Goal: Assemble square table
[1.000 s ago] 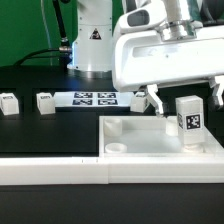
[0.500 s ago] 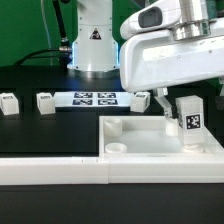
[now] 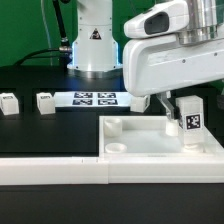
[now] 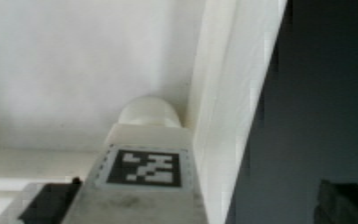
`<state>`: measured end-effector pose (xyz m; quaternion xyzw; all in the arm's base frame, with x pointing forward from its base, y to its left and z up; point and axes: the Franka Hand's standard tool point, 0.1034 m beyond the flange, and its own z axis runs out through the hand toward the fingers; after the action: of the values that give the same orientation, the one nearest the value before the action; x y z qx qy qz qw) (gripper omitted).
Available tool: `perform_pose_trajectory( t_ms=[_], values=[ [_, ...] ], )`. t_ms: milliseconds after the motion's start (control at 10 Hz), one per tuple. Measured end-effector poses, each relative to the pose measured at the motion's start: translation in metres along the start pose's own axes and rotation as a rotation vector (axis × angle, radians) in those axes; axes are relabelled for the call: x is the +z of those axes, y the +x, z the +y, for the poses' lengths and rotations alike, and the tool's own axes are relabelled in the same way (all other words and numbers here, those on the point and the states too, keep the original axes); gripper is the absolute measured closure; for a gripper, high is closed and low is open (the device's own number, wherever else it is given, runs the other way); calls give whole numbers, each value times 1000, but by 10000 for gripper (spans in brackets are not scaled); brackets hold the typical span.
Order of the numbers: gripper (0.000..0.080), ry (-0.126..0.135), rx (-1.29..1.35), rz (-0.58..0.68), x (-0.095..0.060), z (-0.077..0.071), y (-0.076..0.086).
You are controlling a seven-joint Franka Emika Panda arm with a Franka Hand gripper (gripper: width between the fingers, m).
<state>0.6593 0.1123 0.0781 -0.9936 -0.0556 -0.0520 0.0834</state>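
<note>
Two jaws spread wide, released, one on either side of an upright leg [image 3: 189,122], with a gap only on the right flank in the wrist view. That leg stands inside the square table top [image 3: 135,135], near its rim, at the exterior view's lower right. Further out on the dark surface [image 3: 40,130] — the marker board [image 3: 95,98], then a loose leg [image 3: 45,100] and a second loose leg [image 3: 9,102] at the exterior view's left.

White tagged leg [image 3: 190,122] upright in tabletop [image 3: 138,142]
</note>
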Motion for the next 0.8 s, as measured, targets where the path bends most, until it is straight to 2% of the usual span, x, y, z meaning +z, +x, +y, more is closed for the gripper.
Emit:
perform_pose_trajectory(
  t_ms=[100, 300, 400, 500, 800],
  values=[
    [151, 1, 15, 0, 0, 0, 0],
    [408, 4, 78, 0, 0, -1, 0],
    [408, -1, 149, 1, 0, 3, 0],
    [491, -6, 187, 0, 0, 8, 0],
    [497, 0, 413, 1, 0, 9, 0]
  ],
)
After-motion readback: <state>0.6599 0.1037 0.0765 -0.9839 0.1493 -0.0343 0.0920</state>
